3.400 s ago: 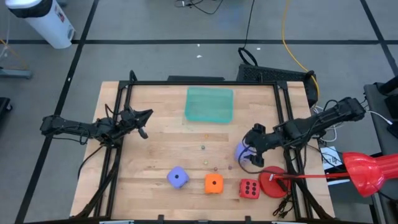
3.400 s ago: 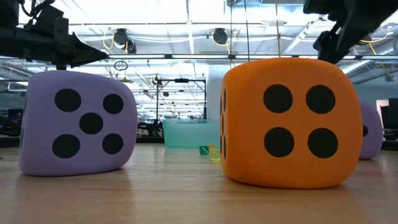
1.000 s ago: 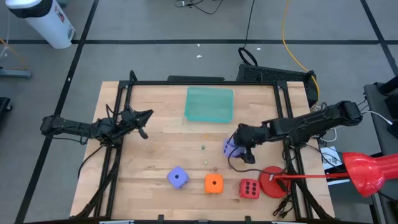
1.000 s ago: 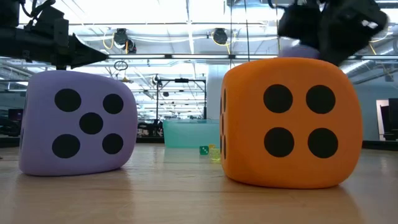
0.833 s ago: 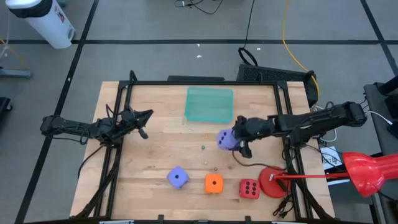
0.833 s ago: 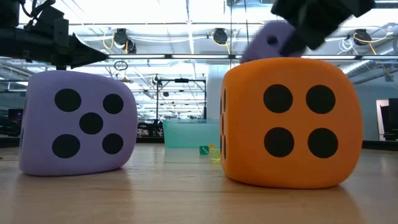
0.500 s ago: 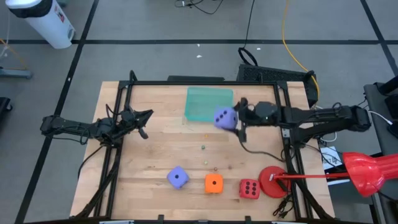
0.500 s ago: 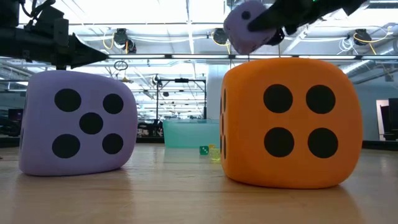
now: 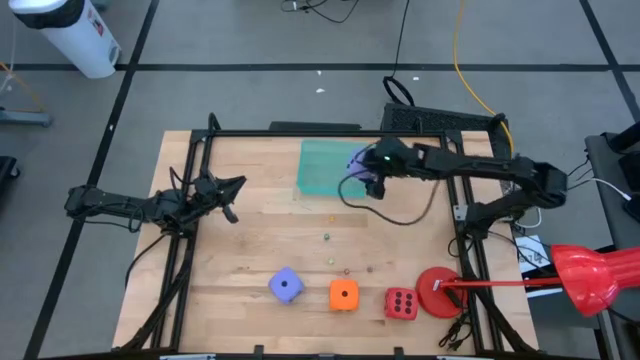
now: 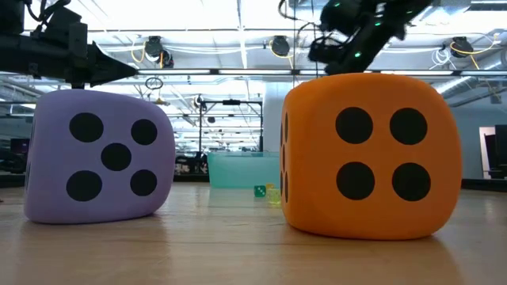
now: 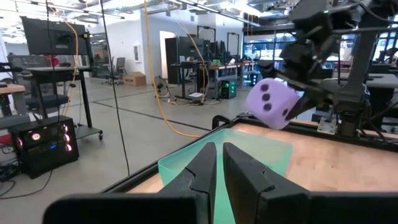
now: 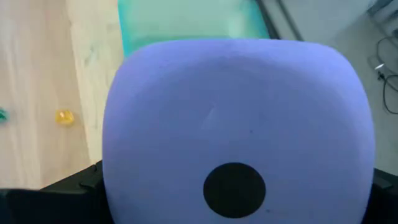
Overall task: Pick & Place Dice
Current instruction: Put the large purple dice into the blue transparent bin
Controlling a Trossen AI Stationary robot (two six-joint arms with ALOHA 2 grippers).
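Four large dice: two lavender, one orange, one red. All soft-looking rounded cubes with dark round pips; no long axis.

Held lavender die (image 9: pixel 360 163) clamped in right gripper (image 9: pixel 372 170), jaws spread wide around it, upper centre of high view, over right edge of tray (image 9: pixel 330 170). Seen raised above tray in left wrist view (image 11: pixel 275 103), tilted, three-pip face toward that camera. One-pip face toward right wrist camera (image 12: pixel 236 130).

Remaining three in a row along lower edge of high view, apart from each other: second lavender die (image 9: pixel 287 285) left, orange die (image 9: pixel 344 294) centre, red die (image 9: pixel 401 303) right. Low view: lavender (image 10: pixel 99 155) shows five pips, orange (image 10: pixel 368 156) four.

One tray: translucent teal, rectangular, shallow.

One flat red round disc (image 9: pixel 437 292) just right of red die.

Table (image 9: pixel 260 240): light wood planks, black frame.

Left gripper (image 9: pixel 232 188) at left of table, fingers nearly together, holding nothing.
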